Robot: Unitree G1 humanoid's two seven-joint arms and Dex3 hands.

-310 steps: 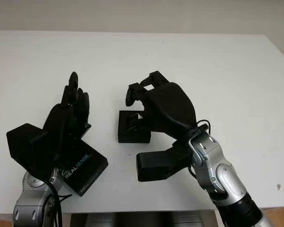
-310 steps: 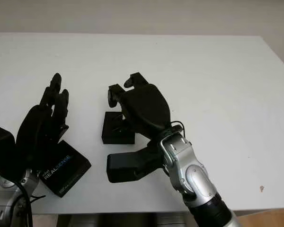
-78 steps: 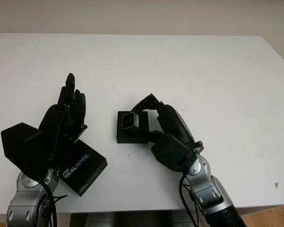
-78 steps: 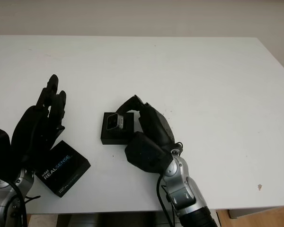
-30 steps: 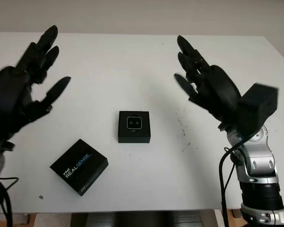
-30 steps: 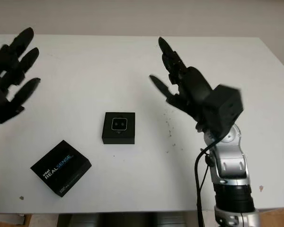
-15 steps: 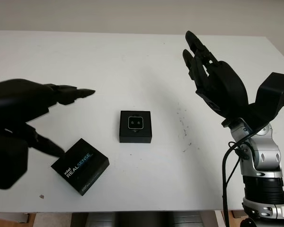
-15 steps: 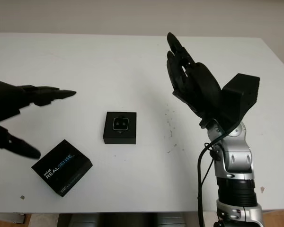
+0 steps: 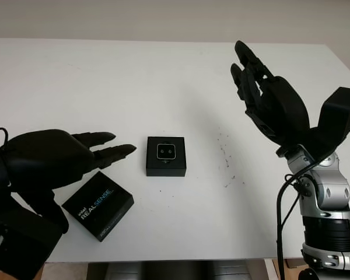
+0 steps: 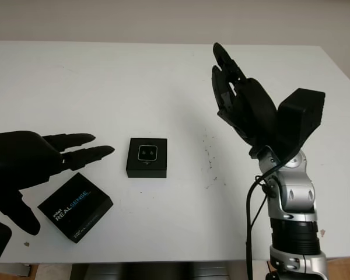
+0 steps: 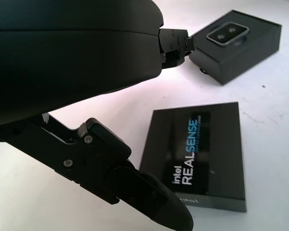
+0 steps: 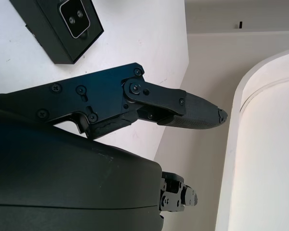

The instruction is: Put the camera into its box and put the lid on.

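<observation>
the camera point(image 9: 166, 151) sits face up in its open black box point(image 9: 165, 165) near the middle of the white table point(image 9: 134, 76). the lid point(image 9: 98, 205), printed realsense, lies flat on the table to the near left of the box, apart from it. the left hand point(image 9: 52, 157) is open and holds nothing, hovering just above the lid with its fingertips point(image 9: 123, 150) pointing toward the box. the right hand point(image 9: 274, 108) is open and empty, raised well above the table to the right of the box.

Left hand point(image 9: 44, 157) lower, nearer lid point(image 9: 98, 206).
</observation>
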